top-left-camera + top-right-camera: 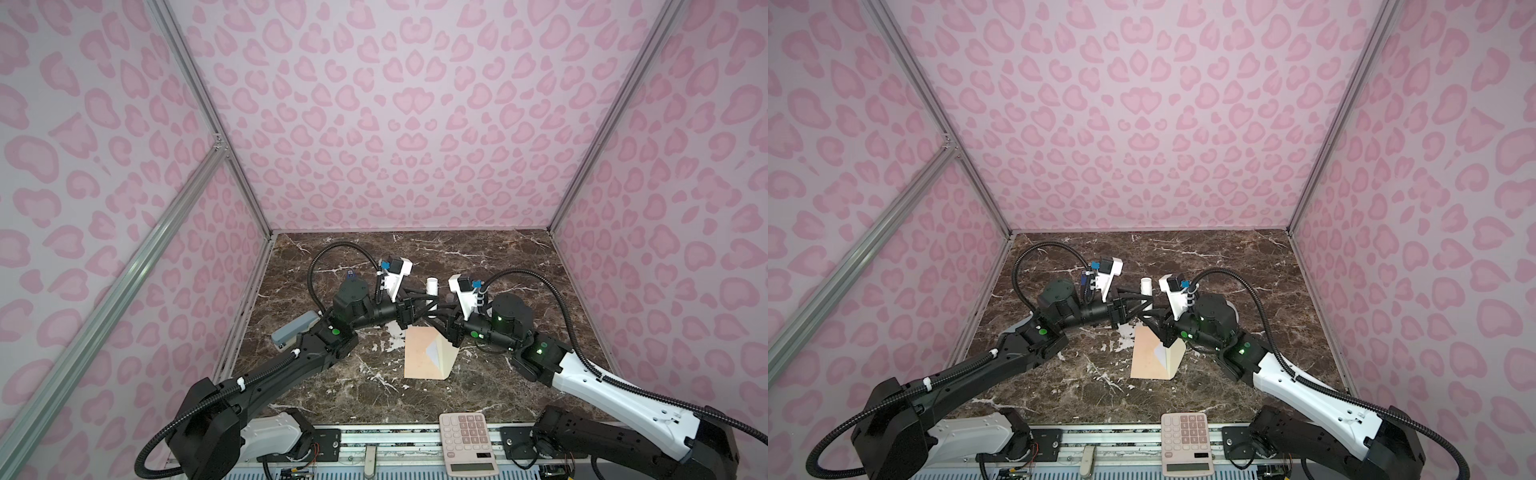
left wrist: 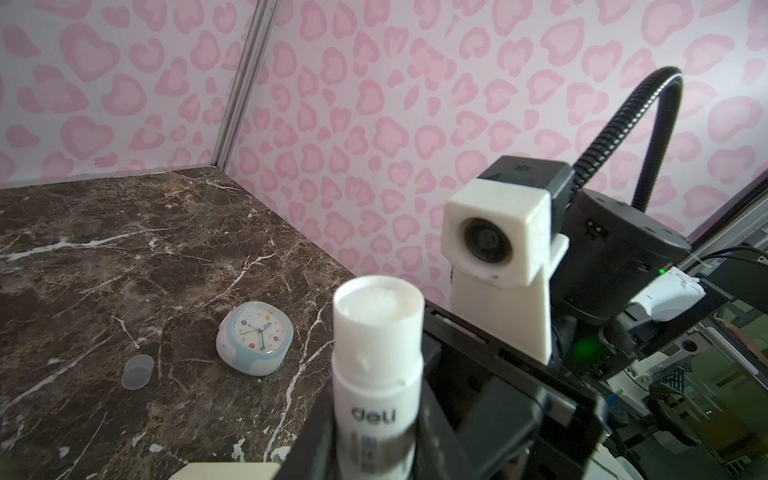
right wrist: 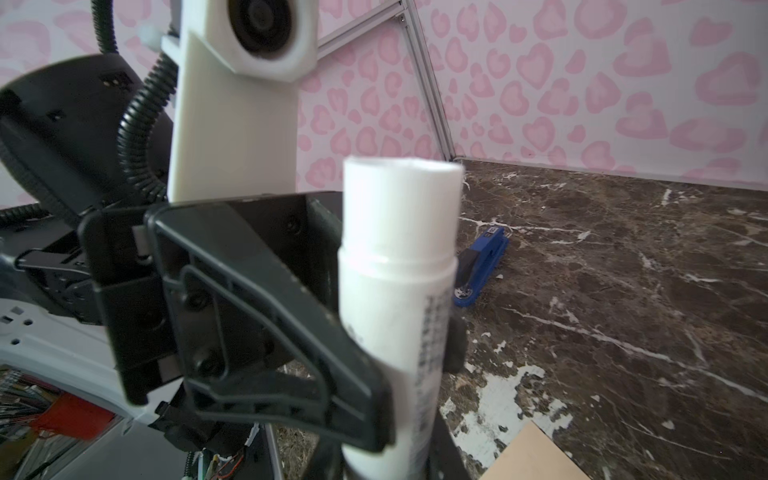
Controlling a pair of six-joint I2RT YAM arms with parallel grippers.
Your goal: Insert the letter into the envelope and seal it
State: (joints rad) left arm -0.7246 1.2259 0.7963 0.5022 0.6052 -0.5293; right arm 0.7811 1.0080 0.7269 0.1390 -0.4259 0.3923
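Glue stick (image 2: pixel 376 353) upright in opposed jaws

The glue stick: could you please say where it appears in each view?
Top view: glue stick upright mid-scene, beyond the envelope.
Top view: same spot.
Left wrist: close up, beside the clock.
Right wrist: close up, before the blue stapler.
Shared landmark: the marble table.

A: Which markings are legible?
B: One only: the brand "deli", grey lower-case, on the white barrel of the glue stick (image 2: pixel 376 374), left wrist view.
A: The fine print along that barrel? The calculator (image 1: pixel 469 444) keys?
B: Too blurred or small to read.
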